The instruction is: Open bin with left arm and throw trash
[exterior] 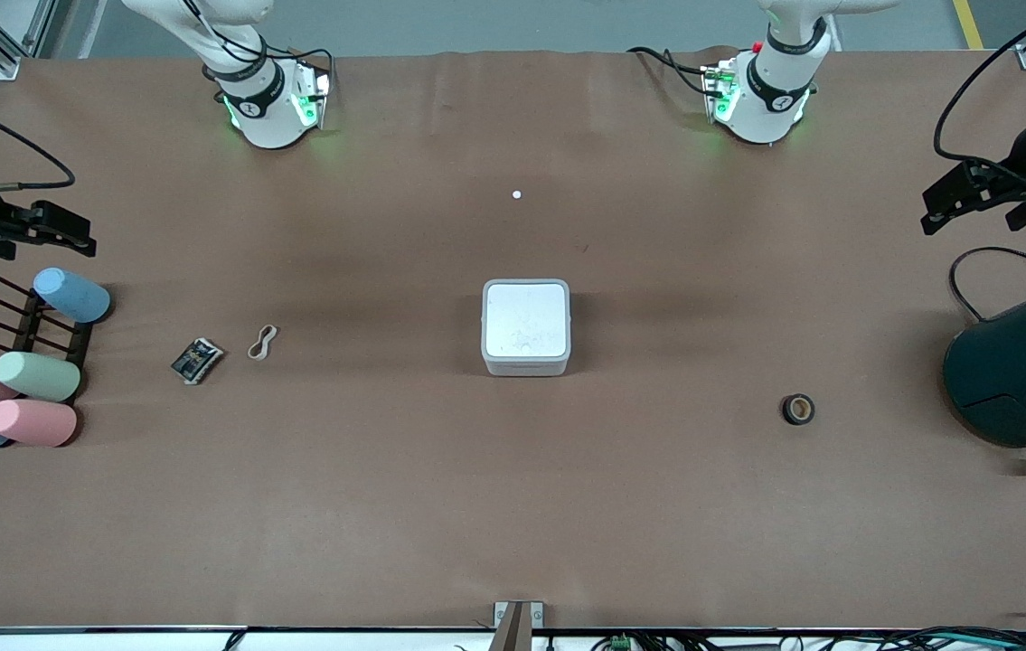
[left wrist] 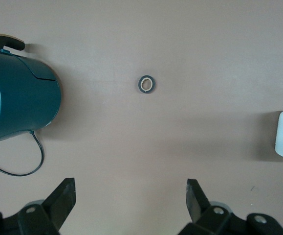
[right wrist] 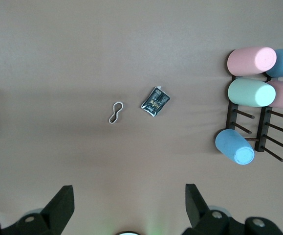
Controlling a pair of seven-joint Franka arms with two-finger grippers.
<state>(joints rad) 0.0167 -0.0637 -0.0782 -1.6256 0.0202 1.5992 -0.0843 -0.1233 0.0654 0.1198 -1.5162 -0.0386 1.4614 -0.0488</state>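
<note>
Here, the closed bin (exterior: 525,326) sits mid-desk, light and slick; its lid's front lip probably offers purchase. Left gripper (left wrist: 130,196) and right gripper (right wrist: 129,200) hover, jaws spread wide.

Matt white plastic bin (exterior: 525,325) — on dull brown table covering (exterior: 513,506).

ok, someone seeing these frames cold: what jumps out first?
The small white square plastic bin, lid shut, sits alone mid-table. Next, the pastel cylinders on a dark rack at the right arm's end, with the crumpled black wrapper and beige rubber band beside them. At the left arm's end lies a large dark teal round container, the small dark tape roll near it; the left end effector and right end effector hang open, waiting.
</note>
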